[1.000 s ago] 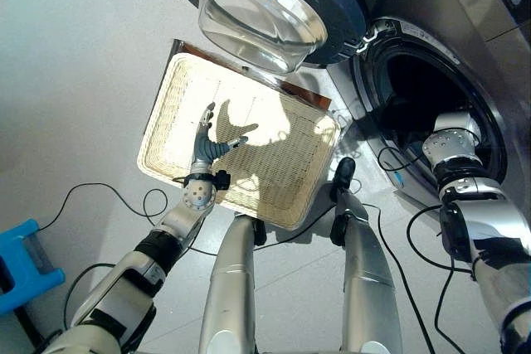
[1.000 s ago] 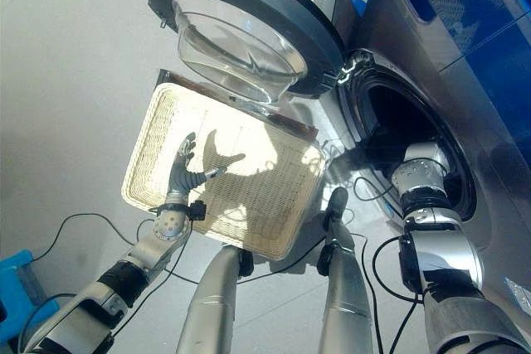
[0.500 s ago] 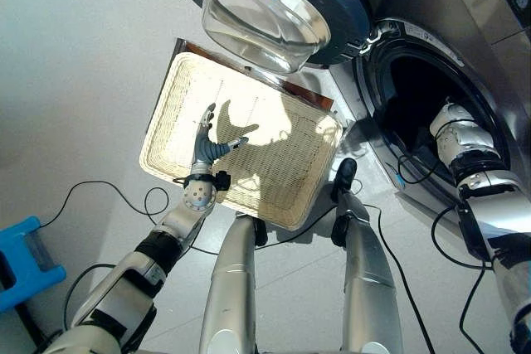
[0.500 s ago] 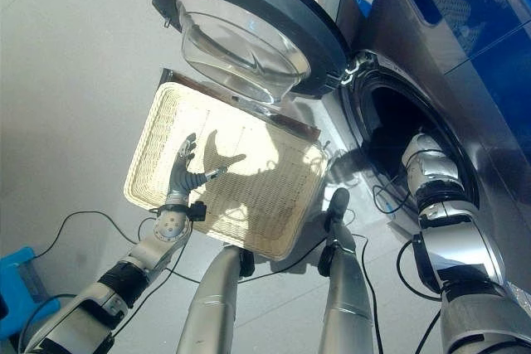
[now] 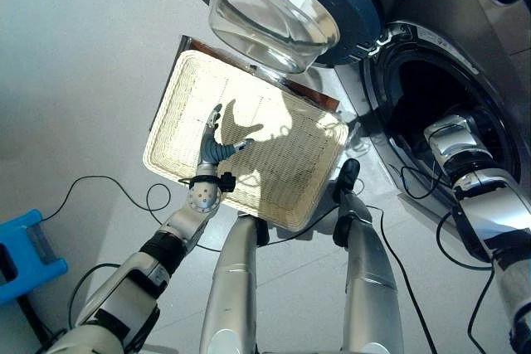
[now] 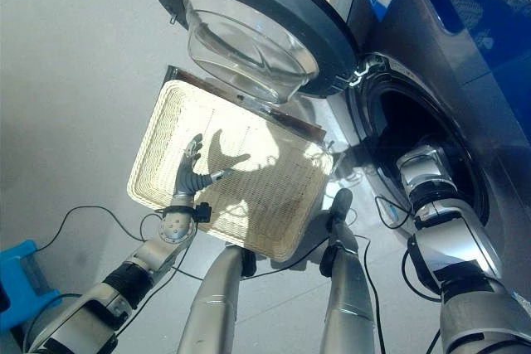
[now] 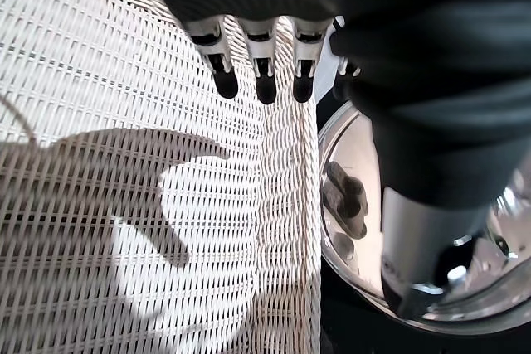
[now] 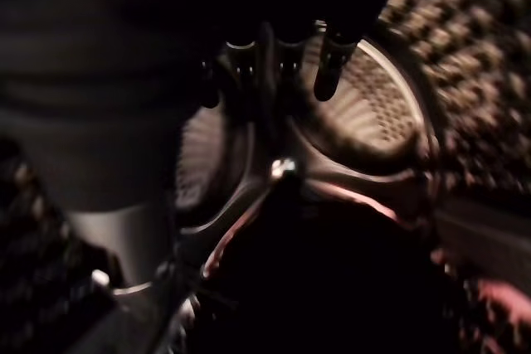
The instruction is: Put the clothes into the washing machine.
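A grey front-loading washing machine (image 5: pixel 465 6) stands at two o'clock, its round glass door (image 5: pixel 278 6) swung open toward twelve; the right hand (image 8: pixel 274 64) is inside the dark perforated drum (image 8: pixel 373 97), fingers relaxed, holding nothing; a dark, unclear mass lies below them. The left hand (image 5: pixel 217 143) hovers open over a pale rectangular wicker basket (image 5: pixel 191 80), long axis running ten to four.

Door (image 5: pixel 282 6) swung aside, drum mouth (image 5: pixel 431 97) open
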Tool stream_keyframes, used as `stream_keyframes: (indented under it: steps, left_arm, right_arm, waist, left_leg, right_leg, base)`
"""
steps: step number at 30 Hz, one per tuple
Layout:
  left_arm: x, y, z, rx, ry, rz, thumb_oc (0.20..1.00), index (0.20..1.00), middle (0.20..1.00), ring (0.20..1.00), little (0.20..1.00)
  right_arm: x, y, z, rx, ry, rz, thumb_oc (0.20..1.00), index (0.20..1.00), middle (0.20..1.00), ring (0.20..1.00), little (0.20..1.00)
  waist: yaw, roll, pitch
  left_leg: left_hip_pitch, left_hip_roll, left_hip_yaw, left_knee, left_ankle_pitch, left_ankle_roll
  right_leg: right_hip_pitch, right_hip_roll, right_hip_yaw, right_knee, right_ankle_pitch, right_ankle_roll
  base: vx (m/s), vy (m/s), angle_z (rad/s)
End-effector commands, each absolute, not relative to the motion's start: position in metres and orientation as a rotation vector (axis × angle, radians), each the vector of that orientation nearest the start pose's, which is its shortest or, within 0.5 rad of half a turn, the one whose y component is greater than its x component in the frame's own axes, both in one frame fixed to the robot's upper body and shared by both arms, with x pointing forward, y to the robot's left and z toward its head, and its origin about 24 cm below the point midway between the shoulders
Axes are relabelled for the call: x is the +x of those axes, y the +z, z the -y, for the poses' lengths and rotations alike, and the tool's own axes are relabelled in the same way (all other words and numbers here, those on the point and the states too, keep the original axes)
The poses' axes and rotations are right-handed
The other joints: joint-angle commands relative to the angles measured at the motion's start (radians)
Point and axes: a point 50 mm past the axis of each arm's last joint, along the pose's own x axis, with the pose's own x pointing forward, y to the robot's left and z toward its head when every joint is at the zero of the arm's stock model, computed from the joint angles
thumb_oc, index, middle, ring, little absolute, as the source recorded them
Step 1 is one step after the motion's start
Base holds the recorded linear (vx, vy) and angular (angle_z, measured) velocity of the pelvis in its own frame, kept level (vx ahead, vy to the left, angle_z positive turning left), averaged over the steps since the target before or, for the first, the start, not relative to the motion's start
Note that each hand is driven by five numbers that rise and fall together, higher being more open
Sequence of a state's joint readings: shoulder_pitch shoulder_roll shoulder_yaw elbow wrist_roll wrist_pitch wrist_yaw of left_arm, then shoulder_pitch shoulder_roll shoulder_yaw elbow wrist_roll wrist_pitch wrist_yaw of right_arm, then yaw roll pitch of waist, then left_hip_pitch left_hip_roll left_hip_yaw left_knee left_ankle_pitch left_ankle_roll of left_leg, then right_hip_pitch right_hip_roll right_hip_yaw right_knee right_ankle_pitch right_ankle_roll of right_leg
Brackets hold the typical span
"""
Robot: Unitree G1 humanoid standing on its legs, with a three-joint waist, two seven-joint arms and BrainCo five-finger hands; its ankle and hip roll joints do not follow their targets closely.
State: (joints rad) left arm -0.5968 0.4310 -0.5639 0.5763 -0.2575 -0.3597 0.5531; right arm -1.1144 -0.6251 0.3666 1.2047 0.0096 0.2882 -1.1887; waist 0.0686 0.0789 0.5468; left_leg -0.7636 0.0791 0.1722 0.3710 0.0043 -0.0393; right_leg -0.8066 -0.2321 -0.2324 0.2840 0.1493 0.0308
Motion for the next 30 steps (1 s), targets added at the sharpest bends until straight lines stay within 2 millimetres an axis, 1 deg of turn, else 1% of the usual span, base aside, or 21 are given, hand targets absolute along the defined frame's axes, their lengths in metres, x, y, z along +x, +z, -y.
stream_keyframes:
  steps: [1, 2, 3, 7, 8, 10, 11, 13, 15, 16, 17, 18, 20, 21, 22, 25, 27, 28, 29, 30]
  left_arm:
    - [0.339, 0.100, -0.131, 0.285, 0.074, 0.396, 1.000, 1.000, 1.000, 1.000, 1.000]
    - [0.339, 0.100, -0.131, 0.286, 0.075, 0.395, 1.000, 1.000, 1.000, 1.000, 1.000]
    - [0.340, 0.099, -0.130, 0.293, 0.077, 0.390, 1.000, 1.000, 1.000, 1.000, 1.000]
    - [0.341, 0.095, -0.126, 0.319, 0.083, 0.378, 1.000, 1.000, 1.000, 1.000, 1.000]
    - [0.341, 0.093, -0.126, 0.332, 0.085, 0.369, 1.000, 1.000, 1.000, 1.000, 1.000]
    - [0.341, 0.091, -0.125, 0.347, 0.085, 0.364, 1.000, 1.000, 1.000, 1.000, 1.000]
    - [0.342, 0.087, -0.124, 0.380, 0.085, 0.359, 1.000, 1.000, 1.000, 1.000, 1.000]
    - [0.343, 0.084, -0.125, 0.399, 0.089, 0.344, 1.000, 1.000, 1.000, 1.000, 1.000]
    - [0.343, 0.082, -0.126, 0.404, 0.093, 0.337, 1.000, 1.000, 1.000, 1.000, 1.000]
    - [0.343, 0.079, -0.129, 0.413, 0.098, 0.329, 1.000, 1.000, 1.000, 1.000, 1.000]
    - [0.343, 0.079, -0.129, 0.413, 0.098, 0.329, 1.000, 1.000, 1.000, 1.000, 1.000]
    - [0.342, 0.076, -0.129, 0.420, 0.106, 0.323, 1.000, 1.000, 1.000, 1.000, 1.000]
    - [0.343, 0.074, -0.131, 0.426, 0.117, 0.322, 1.000, 1.000, 1.000, 1.000, 1.000]
    - [0.343, 0.074, -0.131, 0.426, 0.117, 0.322, 1.000, 1.000, 1.000, 1.000, 1.000]
    - [0.344, 0.074, -0.131, 0.428, 0.127, 0.324, 1.000, 1.000, 1.000, 1.000, 1.000]
    - [0.345, 0.074, -0.131, 0.434, 0.140, 0.328, 1.000, 1.000, 1.000, 1.000, 1.000]
    - [0.345, 0.074, -0.132, 0.440, 0.149, 0.325, 1.000, 1.000, 1.000, 1.000, 1.000]
    - [0.345, 0.073, -0.132, 0.442, 0.150, 0.323, 1.000, 1.000, 1.000, 1.000, 1.000]
    - [0.346, 0.073, -0.133, 0.450, 0.155, 0.318, 1.000, 1.000, 1.000, 1.000, 1.000]
    - [0.346, 0.072, -0.134, 0.456, 0.156, 0.313, 1.000, 1.000, 1.000, 1.000, 1.000]
  right_arm:
    - [0.354, 0.211, 0.324, -1.052, -1.465, 0.158, 1.000, 1.000, 1.000, 1.000, 1.000]
    - [0.354, 0.208, 0.322, -1.055, -1.456, 0.161, 1.000, 1.000, 1.000, 1.000, 1.000]
    - [0.356, 0.198, 0.317, -1.056, -1.414, 0.178, 1.000, 1.000, 1.000, 1.000, 1.000]
    - [0.361, 0.179, 0.300, -1.083, -1.306, 0.217, 1.000, 1.000, 1.000, 1.000, 1.000]
    - [0.364, 0.173, 0.293, -1.108, -1.255, 0.237, 1.000, 1.000, 1.000, 1.000, 1.000]
    - [0.366, 0.169, 0.286, -1.129, -1.205, 0.255, 1.000, 1.000, 1.000, 1.000, 1.000]
    - [0.370, 0.165, 0.274, -1.157, -1.135, 0.291, 1.000, 1.000, 1.000, 1.000, 1.000]
    - [0.372, 0.160, 0.263, -1.200, -1.064, 0.344, 1.000, 1.000, 1.000, 1.000, 1.000]
    - [0.373, 0.158, 0.258, -1.210, -1.034, 0.364, 1.000, 1.000, 1.000, 1.000, 1.000]
    - [0.373, 0.153, 0.249, -1.226, -0.987, 0.389, 1.000, 1.000, 1.000, 1.000, 1.000]
    - [0.373, 0.153, 0.249, -1.226, -0.987, 0.389, 1.000, 1.000, 1.000, 1.000, 1.000]
    - [0.373, 0.147, 0.241, -1.244, -0.939, 0.411, 1.000, 1.000, 1.000, 1.000, 1.000]
    - [0.373, 0.140, 0.230, -1.260, -0.887, 0.436, 1.000, 1.000, 1.000, 1.000, 1.000]
    - [0.373, 0.140, 0.230, -1.260, -0.887, 0.436, 1.000, 1.000, 1.000, 1.000, 1.000]
    - [0.373, 0.137, 0.223, -1.295, -0.855, 0.470, 1.000, 1.000, 1.000, 1.000, 1.000]
    - [0.373, 0.133, 0.214, -1.350, -0.802, 0.502, 1.000, 1.000, 1.000, 1.000, 1.000]
    - [0.374, 0.131, 0.205, -1.430, -0.732, 0.561, 1.000, 1.000, 1.000, 1.000, 1.000]
    - [0.374, 0.131, 0.204, -1.441, -0.722, 0.570, 1.000, 1.000, 1.000, 1.000, 1.000]
    - [0.375, 0.131, 0.196, -1.507, -0.665, 0.616, 1.000, 1.000, 1.000, 1.000, 1.000]
    - [0.375, 0.131, 0.194, -1.533, -0.638, 0.630, 1.000, 1.000, 1.000, 1.000, 1.000]
  waist:
    - [0.003, 0.082, -0.027]
    - [0.002, 0.082, -0.027]
    - [0.000, 0.080, -0.027]
    - [-0.004, 0.075, -0.027]
    - [-0.006, 0.072, -0.027]
    - [-0.007, 0.071, -0.027]
    - [-0.009, 0.067, -0.027]
    - [-0.012, 0.062, -0.027]
    - [-0.014, 0.059, -0.027]
    - [-0.017, 0.054, -0.027]
    - [-0.017, 0.054, -0.027]
    - [-0.020, 0.049, -0.027]
    - [-0.023, 0.045, -0.027]
    - [-0.023, 0.045, -0.027]
    - [-0.025, 0.043, -0.027]
    - [-0.028, 0.039, -0.027]
    - [-0.027, 0.037, -0.027]
    - [-0.027, 0.036, -0.027]
    - [-0.028, 0.034, -0.027]
    - [-0.027, 0.032, -0.027]
  left_leg:
    - [0.012, -0.057, 0.047, -0.056, -0.032, -0.007]
    - [0.012, -0.057, 0.047, -0.057, -0.032, -0.007]
    - [0.012, -0.057, 0.048, -0.060, -0.032, -0.007]
    - [0.003, -0.058, 0.046, -0.062, -0.031, -0.009]
    - [0.003, -0.058, 0.046, -0.065, -0.030, -0.009]
    - [-0.001, -0.057, 0.045, -0.064, -0.030, -0.009]
    - [-0.005, -0.055, 0.046, -0.068, -0.027, -0.010]
    - [-0.010, -0.054, 0.047, -0.068, -0.024, -0.012]
    - [-0.013, -0.054, 0.046, -0.068, -0.023, -0.013]
    - [-0.011, -0.052, 0.048, -0.070, -0.020, -0.015]
    - [-0.011, -0.052, 0.048, -0.070, -0.020, -0.015]
    - [-0.014, -0.049, 0.048, -0.069, -0.020, -0.016]
    - [-0.016, -0.046, 0.049, -0.069, -0.019, -0.018]
    - [-0.016, -0.046, 0.049, -0.069, -0.019, -0.018]
    - [-0.015, -0.046, 0.050, -0.072, -0.016, -0.019]
    - [-0.015, -0.046, 0.048, -0.071, -0.015, -0.022]
    - [-0.014, -0.044, 0.050, -0.074, -0.013, -0.022]
    - [-0.013, -0.044, 0.050, -0.074, -0.013, -0.022]
    - [-0.015, -0.044, 0.050, -0.071, -0.012, -0.024]
    - [-0.014, -0.043, 0.050, -0.070, -0.012, -0.024]
  right_leg:
    - [-0.016, 0.013, -0.068, 0.165, -0.154, 0.093]
    - [-0.016, 0.013, -0.068, 0.164, -0.154, 0.093]
    - [-0.016, 0.014, -0.069, 0.161, -0.153, 0.095]
    - [-0.021, 0.016, -0.068, 0.154, -0.151, 0.096]
    - [-0.020, 0.017, -0.069, 0.150, -0.149, 0.096]
    - [-0.023, 0.016, -0.069, 0.150, -0.149, 0.097]
    - [-0.027, 0.016, -0.071, 0.147, -0.146, 0.097]
    - [-0.030, 0.016, -0.071, 0.142, -0.142, 0.098]
    - [-0.031, 0.018, -0.071, 0.139, -0.141, 0.098]
    - [-0.028, 0.019, -0.070, 0.134, -0.139, 0.099]
    - [-0.028, 0.019, -0.070, 0.134, -0.139, 0.099]
    - [-0.030, 0.020, -0.068, 0.133, -0.139, 0.099]
    - [-0.031, 0.021, -0.067, 0.131, -0.140, 0.100]
    - [-0.031, 0.021, -0.067, 0.131, -0.140, 0.100]
    - [-0.029, 0.022, -0.068, 0.128, -0.139, 0.100]
    - [-0.026, 0.022, -0.067, 0.124, -0.139, 0.101]
    - [-0.024, 0.021, -0.069, 0.122, -0.139, 0.102]
    - [-0.023, 0.021, -0.069, 0.121, -0.139, 0.102]
    - [-0.023, 0.020, -0.069, 0.122, -0.139, 0.104]
    - [-0.021, 0.019, -0.069, 0.122, -0.139, 0.104]
  base:
    - [-0.01, -0.003, 0.03]
    - [-0.01, -0.017, 0.04]
    - [-0.01, -0.023, 0.06]
    - [-0.01, -0.016, 0.04]
    - [0.00, 0.000, 0.00]
    - [0.00, 0.000, 0.00]
    - [0.00, 0.000, 0.00]
    - [-0.01, -0.011, 0.02]
    - [0.00, 0.000, 0.00]
    - [0.00, 0.000, 0.00]
    - [0.00, 0.000, 0.00]
    - [0.00, 0.000, 0.00]
    - [0.00, 0.000, 0.00]
    - [0.00, 0.000, 0.00]
    - [0.00, 0.000, 0.00]
    - [0.00, 0.000, 0.00]
    - [0.00, 0.000, 0.00]
    - [0.00, 0.000, 0.00]
    - [0.00, 0.000, 0.00]
    - [0.00, 0.000, 0.00]
